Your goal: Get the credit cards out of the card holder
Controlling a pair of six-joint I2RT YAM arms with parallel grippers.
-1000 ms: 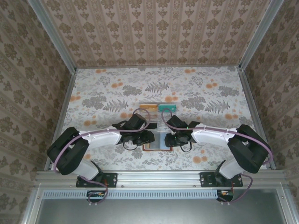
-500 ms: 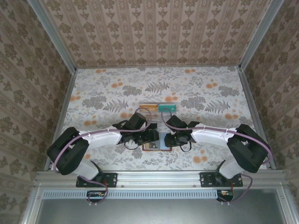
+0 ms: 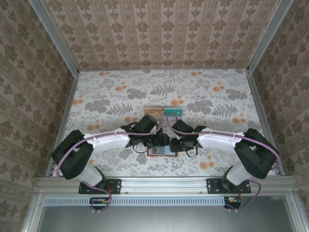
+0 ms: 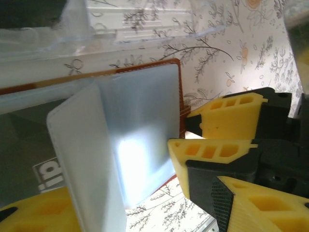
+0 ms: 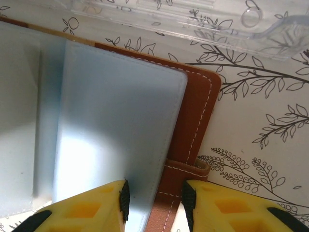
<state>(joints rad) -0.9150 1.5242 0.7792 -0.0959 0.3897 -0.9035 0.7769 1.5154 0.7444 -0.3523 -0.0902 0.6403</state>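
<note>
The flat reddish-brown leather card holder (image 3: 159, 153) lies open on the floral tabletop (image 3: 106, 101). Left claw (image 4: 145, 212): jaws apart around its raised grey-blue pocket flap (image 4: 87, 154). Right claw (image 5: 154, 205): jaws apart, astride its right rim. An orange box (image 3: 153, 110) and a teal box (image 3: 172, 110) lie beyond it.

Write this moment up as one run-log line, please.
left gripper open around lifted pocket flap | right gripper open astride card holder right rim | orange box, teal box lie beyond it
</note>
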